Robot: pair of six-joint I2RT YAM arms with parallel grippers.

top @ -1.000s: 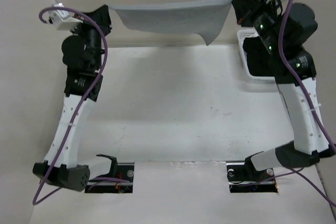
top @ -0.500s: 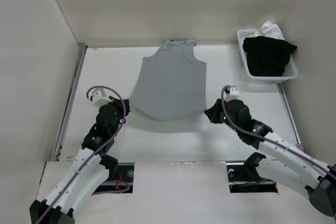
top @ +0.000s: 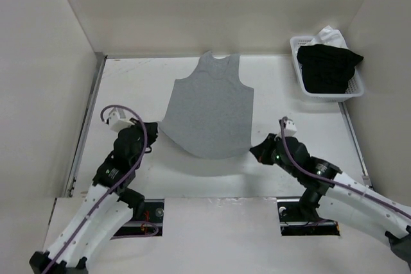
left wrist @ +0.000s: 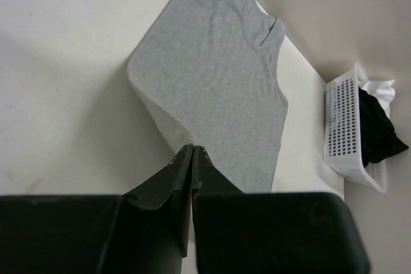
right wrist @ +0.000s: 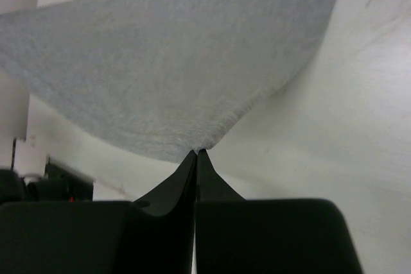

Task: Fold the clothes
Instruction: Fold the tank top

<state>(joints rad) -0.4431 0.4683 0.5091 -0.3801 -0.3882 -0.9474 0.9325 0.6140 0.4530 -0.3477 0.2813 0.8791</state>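
The clothes, a light grey sleeveless top (top: 210,106), lie stretched lengthwise on the white table, neck toward the far wall. The near hem is raised off the surface and casts a shadow. My left gripper (top: 156,134) is shut on the hem's left corner, and the left wrist view shows its tips (left wrist: 192,147) pinching the edge of the top (left wrist: 218,75). At the hem's right corner my right gripper (top: 252,151) is shut too. In the right wrist view its tips (right wrist: 197,152) nip the fabric's edge (right wrist: 173,62).
A white plastic basket (top: 321,96) sits at the far right, holding a black garment (top: 327,65) and a white cloth (top: 329,32). It also shows in the left wrist view as the basket (left wrist: 340,126). Walls close the left, back and right sides.
Both arms came down from high at the back, where they held the top stretched in the air, and drew toward the near edge. The top now lies along the table.
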